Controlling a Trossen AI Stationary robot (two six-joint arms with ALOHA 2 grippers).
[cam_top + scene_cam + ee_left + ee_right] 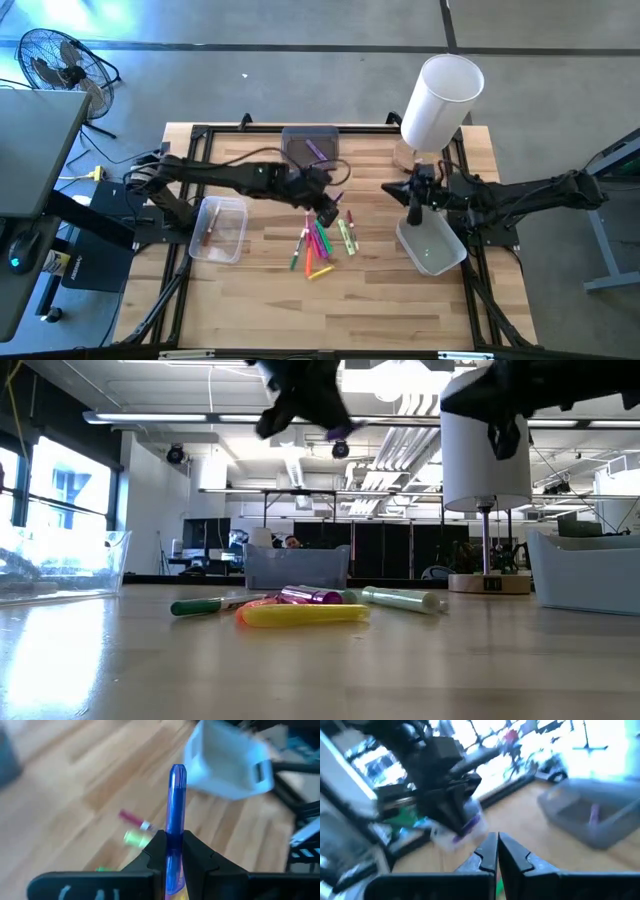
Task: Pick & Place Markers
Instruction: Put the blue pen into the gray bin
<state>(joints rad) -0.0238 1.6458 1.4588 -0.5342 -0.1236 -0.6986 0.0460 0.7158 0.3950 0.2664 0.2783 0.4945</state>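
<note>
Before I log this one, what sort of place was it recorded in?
Most likely an open robotics lab or workshop. Exposed ceiling ducts and strip lights run overhead, the wooden table stands on a bare concrete floor, and a floor fan sits beside it.

Three bins [220,229] (markers [318,245] uncountable)

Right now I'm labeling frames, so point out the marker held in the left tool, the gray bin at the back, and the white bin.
purple marker [176,805], left wrist view, on its barrel above the fingers
gray bin [296,145], high view, on its floor
white bin [432,250], high view, on its floor
</note>
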